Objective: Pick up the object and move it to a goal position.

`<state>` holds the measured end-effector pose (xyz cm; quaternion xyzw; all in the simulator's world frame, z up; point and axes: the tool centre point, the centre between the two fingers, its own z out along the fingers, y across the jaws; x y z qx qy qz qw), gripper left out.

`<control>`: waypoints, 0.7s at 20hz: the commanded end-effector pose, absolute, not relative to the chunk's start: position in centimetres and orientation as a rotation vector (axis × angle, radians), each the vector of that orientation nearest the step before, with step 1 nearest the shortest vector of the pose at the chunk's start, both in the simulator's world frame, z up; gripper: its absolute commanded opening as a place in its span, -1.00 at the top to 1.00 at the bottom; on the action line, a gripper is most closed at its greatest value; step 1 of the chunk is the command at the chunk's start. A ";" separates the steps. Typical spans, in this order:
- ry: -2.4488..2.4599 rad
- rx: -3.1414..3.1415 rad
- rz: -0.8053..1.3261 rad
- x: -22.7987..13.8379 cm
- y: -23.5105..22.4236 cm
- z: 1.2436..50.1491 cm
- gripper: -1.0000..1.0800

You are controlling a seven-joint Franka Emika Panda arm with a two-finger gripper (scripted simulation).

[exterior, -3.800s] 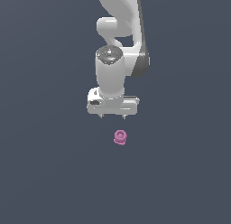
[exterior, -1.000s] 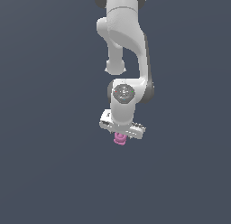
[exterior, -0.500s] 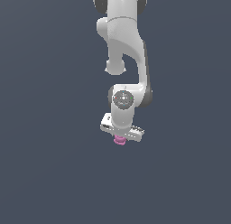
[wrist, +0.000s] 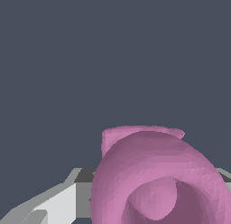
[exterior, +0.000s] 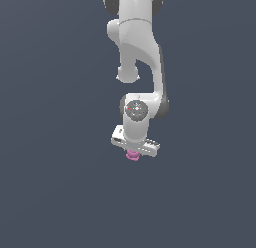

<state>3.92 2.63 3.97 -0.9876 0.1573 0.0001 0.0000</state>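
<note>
The object (exterior: 132,156) is a small pink knobbly piece on the dark floor. Only its lower part shows below the white hand in the exterior view. My gripper (exterior: 133,153) is lowered straight over it, with the fingers hidden behind the hand. In the wrist view the object (wrist: 153,182) fills the near part of the picture, its ringed top facing the camera. A grey finger (wrist: 54,205) lies right beside one side of it, and the edge of the other finger shows at the far side. Whether the fingers press on the object does not show.
The white arm (exterior: 137,52) rises from the hand to the top of the exterior view. The floor (exterior: 50,182) is a plain dark grey-blue all around, with no other objects in sight.
The gripper has come down from above and beside the object to sit right over it, covering only its upper part. Over the last half second it sank only slightly. The object has stayed in place.
</note>
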 end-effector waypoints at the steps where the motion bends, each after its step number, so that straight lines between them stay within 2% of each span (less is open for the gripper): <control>1: 0.494 -3.102 0.000 3.9 2.6 4.1 1.00; 8: 0.494 -3.102 0.000 3.7 2.2 6.4 1.00; 14: 0.494 -3.102 0.000 3.4 1.5 10.9 1.00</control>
